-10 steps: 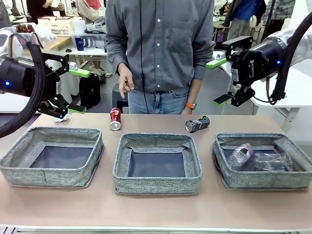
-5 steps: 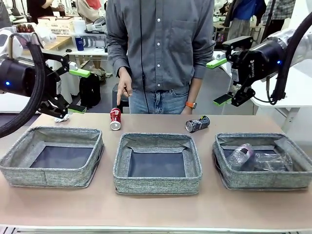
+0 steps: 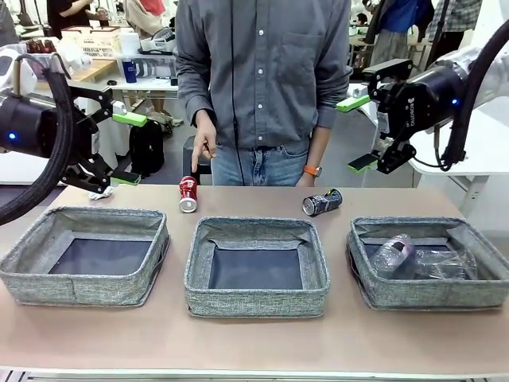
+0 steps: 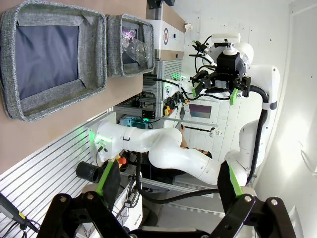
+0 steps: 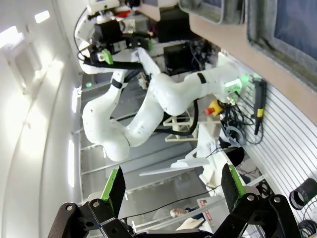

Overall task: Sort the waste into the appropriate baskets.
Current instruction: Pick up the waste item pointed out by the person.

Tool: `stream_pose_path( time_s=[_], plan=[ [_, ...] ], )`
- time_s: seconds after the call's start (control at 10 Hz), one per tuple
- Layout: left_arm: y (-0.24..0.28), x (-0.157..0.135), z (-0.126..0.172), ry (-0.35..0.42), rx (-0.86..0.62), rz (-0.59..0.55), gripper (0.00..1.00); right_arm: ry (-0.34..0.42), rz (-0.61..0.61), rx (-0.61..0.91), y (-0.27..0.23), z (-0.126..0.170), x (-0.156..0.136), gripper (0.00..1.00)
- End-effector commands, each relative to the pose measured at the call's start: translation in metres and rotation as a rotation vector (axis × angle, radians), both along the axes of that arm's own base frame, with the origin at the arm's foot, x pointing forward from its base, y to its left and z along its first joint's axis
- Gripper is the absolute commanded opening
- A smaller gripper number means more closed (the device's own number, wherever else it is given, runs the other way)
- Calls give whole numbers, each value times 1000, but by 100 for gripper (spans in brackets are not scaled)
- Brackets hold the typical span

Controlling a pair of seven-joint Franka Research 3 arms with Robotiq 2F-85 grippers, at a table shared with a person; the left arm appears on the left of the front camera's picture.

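Only the person's hand (image 3: 205, 143) has moved: it has dropped, and its forefinger now points down at the red drink can (image 3: 188, 194). That can sits on the table (image 3: 254, 342) just beyond the far-left corner of the middle basket (image 3: 256, 296), seemingly lying end-on toward you. Your left end effector (image 3: 129, 149), fingers wide apart and empty, hangs above and left of that corner. It is nearer than the right end effector (image 3: 357, 134), also spread and empty, beyond the far-right corner.
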State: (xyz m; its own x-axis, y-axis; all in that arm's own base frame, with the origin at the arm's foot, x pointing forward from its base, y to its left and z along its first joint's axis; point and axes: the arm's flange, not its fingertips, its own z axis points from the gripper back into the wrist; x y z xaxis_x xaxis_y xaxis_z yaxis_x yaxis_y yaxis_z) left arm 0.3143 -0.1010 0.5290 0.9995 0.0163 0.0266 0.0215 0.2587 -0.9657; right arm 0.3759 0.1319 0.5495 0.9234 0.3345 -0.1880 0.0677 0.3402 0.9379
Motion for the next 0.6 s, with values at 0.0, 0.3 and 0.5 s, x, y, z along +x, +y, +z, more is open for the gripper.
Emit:
stream_pose_path(
  time_s=[0.0,0.3,0.5],
  plan=[
    [0,0,0,0,0,0,100,8,-21,-3,1,2,0,100],
    [-45,35,6,39,674,69,100,8,-21,-3,1,2,0,100],
    [-72,77,3,20,985,121,100,8,-21,-3,1,2,0,100]
  ],
)
